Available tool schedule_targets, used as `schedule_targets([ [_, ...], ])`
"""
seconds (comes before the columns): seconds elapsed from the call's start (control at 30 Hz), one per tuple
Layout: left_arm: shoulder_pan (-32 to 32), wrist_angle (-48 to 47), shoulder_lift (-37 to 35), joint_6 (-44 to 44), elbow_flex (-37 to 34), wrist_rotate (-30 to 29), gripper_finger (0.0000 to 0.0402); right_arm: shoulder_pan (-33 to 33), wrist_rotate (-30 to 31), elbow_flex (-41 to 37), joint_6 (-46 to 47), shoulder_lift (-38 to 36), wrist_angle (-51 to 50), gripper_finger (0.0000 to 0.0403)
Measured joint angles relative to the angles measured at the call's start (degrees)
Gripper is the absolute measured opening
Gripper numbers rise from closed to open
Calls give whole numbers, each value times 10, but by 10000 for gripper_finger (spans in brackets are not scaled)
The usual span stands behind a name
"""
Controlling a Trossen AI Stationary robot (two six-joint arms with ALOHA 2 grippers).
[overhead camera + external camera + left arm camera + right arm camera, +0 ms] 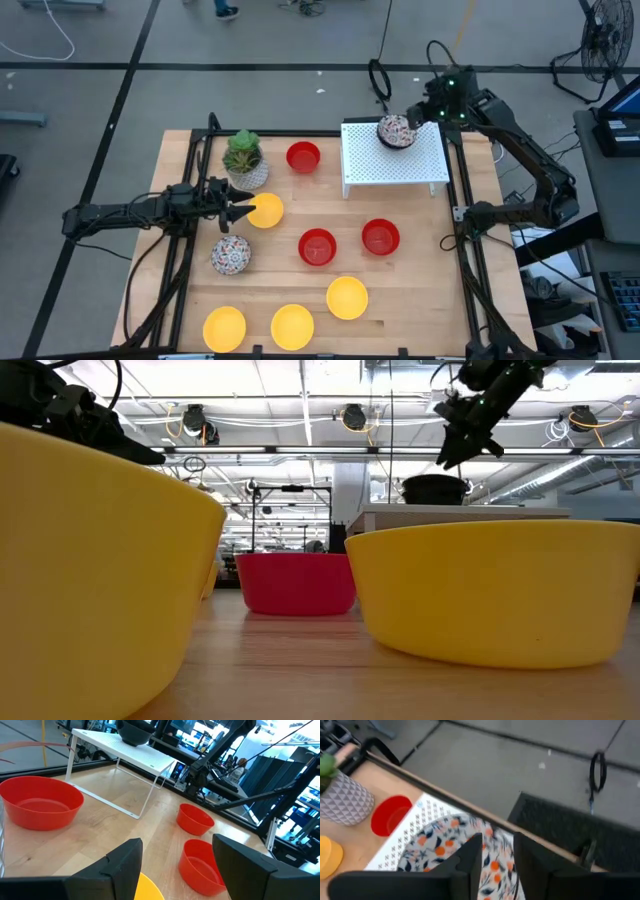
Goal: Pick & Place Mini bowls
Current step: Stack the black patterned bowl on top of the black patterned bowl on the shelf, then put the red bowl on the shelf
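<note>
Several mini bowls stand on the wooden table: yellow ones (347, 297), red ones (317, 247) and a speckled one (231, 254). A second speckled bowl (396, 131) sits on a white perforated rack (395, 165). My left gripper (243, 210) is open and level at the left side of a yellow bowl (267, 210). In the left wrist view that bowl's rim (148, 888) shows between the fingers. My right gripper (418, 113) hangs just above the bowl on the rack (440, 845). Its fingers stand a narrow gap apart.
A white pot with a green plant (244, 160) stands right beside my left gripper, toward the far edge. A red bowl (303, 157) sits between the pot and the rack. Two yellow bowls (292, 326) line the near edge. Bare wood lies right of the rack's legs.
</note>
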Motion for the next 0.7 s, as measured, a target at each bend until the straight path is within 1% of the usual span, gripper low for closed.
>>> schedule_targets([
  [0.07, 0, 0, 0, 0, 0, 0, 244, 0, -13, 0, -12, -17, 8, 111],
  [0.13, 0, 0, 0, 0, 0, 0, 244, 0, -49, 0, -17, -37, 9, 113],
  [0.23, 0, 0, 0, 0, 0, 0, 244, 8, -138, 0, -5, -69, -13, 106],
  [0.33, 0, 0, 0, 0, 0, 0, 244, 40, -219, 0, 5, -98, -73, 91],
  [0.4, 0, 0, 0, 0, 0, 0, 244, 78, -242, -1, -6, -117, -124, 80],
  [0.5, 0, 0, 0, 0, 0, 0, 244, 159, -246, -35, -1, -159, -149, 69],
  [0.6, 0, 0, 0, 0, 0, 0, 244, 251, -240, -104, 43, -208, -111, 66],
  [0.7, 0, 0, 0, 0, 0, 0, 244, 346, -240, -194, 106, -256, -15, 66],
])
